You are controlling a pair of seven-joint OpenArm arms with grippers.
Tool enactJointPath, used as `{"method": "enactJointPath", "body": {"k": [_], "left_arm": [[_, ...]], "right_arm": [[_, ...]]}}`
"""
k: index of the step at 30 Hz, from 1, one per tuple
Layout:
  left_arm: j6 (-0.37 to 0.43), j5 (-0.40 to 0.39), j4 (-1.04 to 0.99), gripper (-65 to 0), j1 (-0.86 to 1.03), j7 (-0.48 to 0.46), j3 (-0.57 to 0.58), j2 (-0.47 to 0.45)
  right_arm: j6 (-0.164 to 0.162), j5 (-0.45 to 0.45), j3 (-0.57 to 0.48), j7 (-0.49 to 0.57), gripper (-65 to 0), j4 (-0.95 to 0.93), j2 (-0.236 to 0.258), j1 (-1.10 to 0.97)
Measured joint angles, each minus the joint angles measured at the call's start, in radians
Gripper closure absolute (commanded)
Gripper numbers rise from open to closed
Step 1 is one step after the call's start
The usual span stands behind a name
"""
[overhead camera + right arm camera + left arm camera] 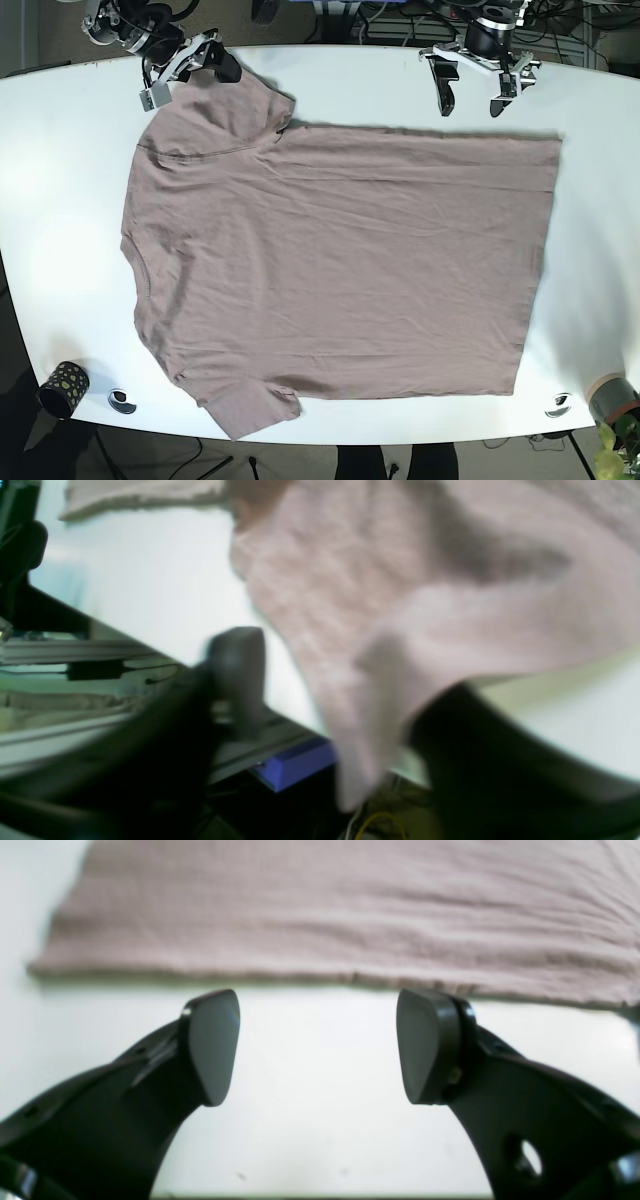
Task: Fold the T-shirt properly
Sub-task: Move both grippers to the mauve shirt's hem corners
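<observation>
T-shirt lies spread almost flat on the white surface, collar end toward the base view's left, hem toward its right. No body fold is visible. Judgement: task is at its very start, with every fold of sleeves and body left to make.

Right gripper sits at the far sleeve, near the surface's far edge. In its wrist view, pink cloth runs between the two fingers, so the sleeve looks lifted there. That view is heavily smeared; jaws appear parted, but whether they pinch the cloth I cannot tell.

Left gripper hovers just short of the shirt's far side edge, near the hem end. Jaws spread wide, nothing between them, bare surface underneath.

Hard to read: the fingertip contact at the sleeve is hidden by fabric. Small items along the near edge, a dark patterned cup among them, are too small to identify further.
</observation>
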Motion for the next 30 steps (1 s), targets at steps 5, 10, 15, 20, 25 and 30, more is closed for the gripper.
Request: {"method": "enactJointPath", "body": {"k": [5,10,15,20,25,30], "left_arm": [[-0.029,-0.239,0.0,-46.5,-0.032,0.101,-0.097,-0.057],[-0.049,-0.486,0.002,-46.5,-0.058,0.266,-0.189,-0.103],[-0.085,-0.676,0.002,-46.0,-0.117,0.418,-0.315,-0.145],[-0.101,-0.751,-0.002,-46.0,-0.163,0.563,-0.453,-0.141],[-0.108,-0.768,-0.112,-46.0,-0.264,0.691,-0.569,-0.136],[-0.16,-0.752,-0.212,-45.8,-0.314,0.784,-0.626,-0.139]], "right_arm": [[-0.006,-0.016,-0.005,-0.016,-1.6,-0.006,-0.002,-0.002],[-0.006,-0.018,-0.004,-0.029,-0.8,-0.008,-0.003,0.004],[-0.006,-0.018,-0.002,-0.031,-0.8,-0.008,-0.003,0.006],[-0.005,-0.018,-0.002,-0.031,-0.8,-0.008,-0.003,0.006],[-0.005,-0.019,-0.002,-0.035,-0.8,-0.008,-0.003,0.01],[-0.006,-0.019,-0.002,-0.035,-0.8,-0.008,-0.002,0.011]]}}
